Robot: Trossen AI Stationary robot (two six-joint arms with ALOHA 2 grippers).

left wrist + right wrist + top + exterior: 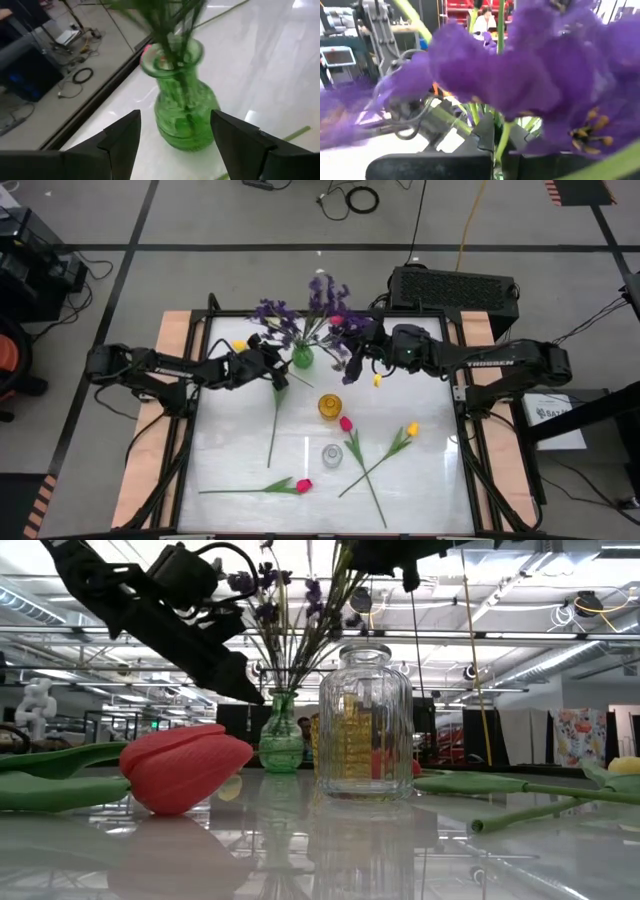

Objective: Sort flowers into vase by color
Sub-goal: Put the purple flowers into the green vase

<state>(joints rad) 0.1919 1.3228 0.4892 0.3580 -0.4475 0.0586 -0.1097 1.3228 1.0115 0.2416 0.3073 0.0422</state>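
Three vases stood on the tabletop (240,470): green vase (302,358) at the far side, amber vase (329,406) mid-table, clear vase (331,455) nearer. Purple sprigs (320,310) were already bunched in the green one, so purple looked mostly sorted.

Right gripper (495,150) was over the green vase's right side, fingers closed on a green stem, with purple blooms filling its wrist view. I judged this as one more sprig being seated in the green vase; whether the stem end was inside the neck couldn't be told.

Left gripper (175,135) sat just left of the green vase, fingers spread wide on either side of it, holding nothing. They didn't look to be touching the glass. Likely placed to steady it.

Left to do, by how things lay:
- pink tulip (303,485) flat at the near left
- second pink tulip (346,424) just right of the clear vase
- yellow tulip (411,429) flat at the right
- a yellow head (238,345) at the far left near the left arm, and a long stem (275,420) lying below that arm; couldn't tell if they belong together
- a small yellow bit (377,380) under the right arm, unclear what

Amber and clear vases looked empty. Roughly a third done.
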